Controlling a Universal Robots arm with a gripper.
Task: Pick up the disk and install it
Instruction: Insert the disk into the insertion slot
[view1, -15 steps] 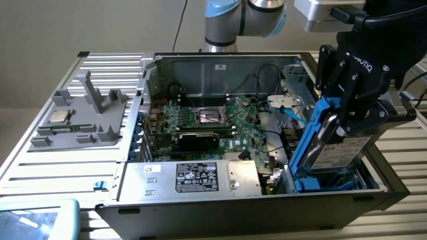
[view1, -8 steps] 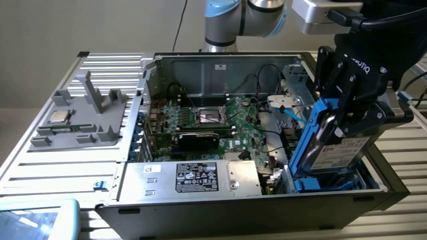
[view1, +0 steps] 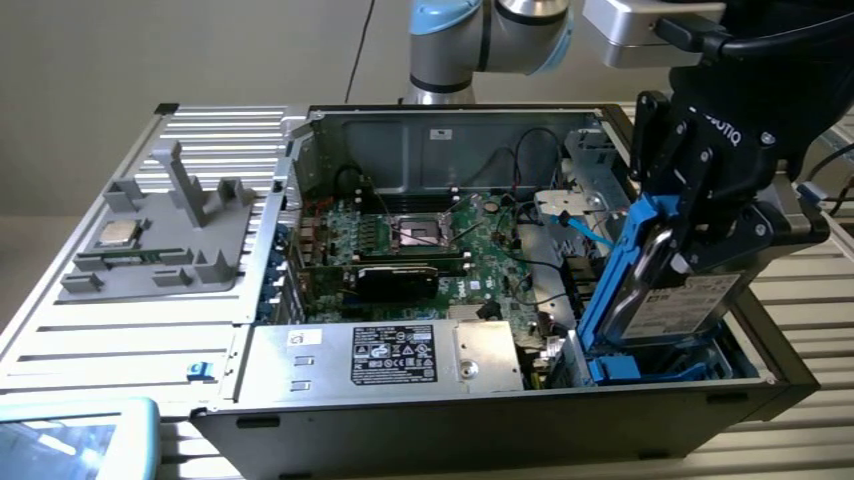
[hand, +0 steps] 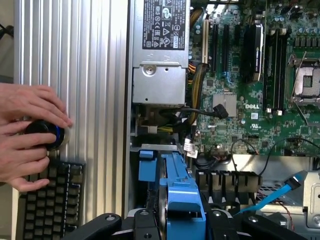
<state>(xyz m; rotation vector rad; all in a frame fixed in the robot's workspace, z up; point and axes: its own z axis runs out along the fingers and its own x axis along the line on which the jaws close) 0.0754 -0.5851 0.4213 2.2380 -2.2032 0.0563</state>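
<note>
The disk (view1: 683, 303), a silver-grey drive with a white label in a bright blue carrier bracket (view1: 625, 285), stands nearly on edge over the drive bay (view1: 674, 368) at the front corner of the open computer case, on the exterior view's right. My black gripper (view1: 694, 228) comes down from above and is shut on its upper part. The wrist view looks along the blue carrier (hand: 181, 197), which sits between my two black fingers (hand: 107, 225). The disk's lower edge is down inside the blue bay; I cannot tell whether it is seated.
A silver power supply (view1: 400, 355) lies beside the bay, with the motherboard (view1: 427, 245) behind it. A blue cable (view1: 587, 235) hangs close to the disk. A grey fixture holding a small chip (view1: 118, 235) stands on the exterior view's left. A person's hands (hand: 30, 135) rest on a knob beside a keyboard (hand: 47, 207).
</note>
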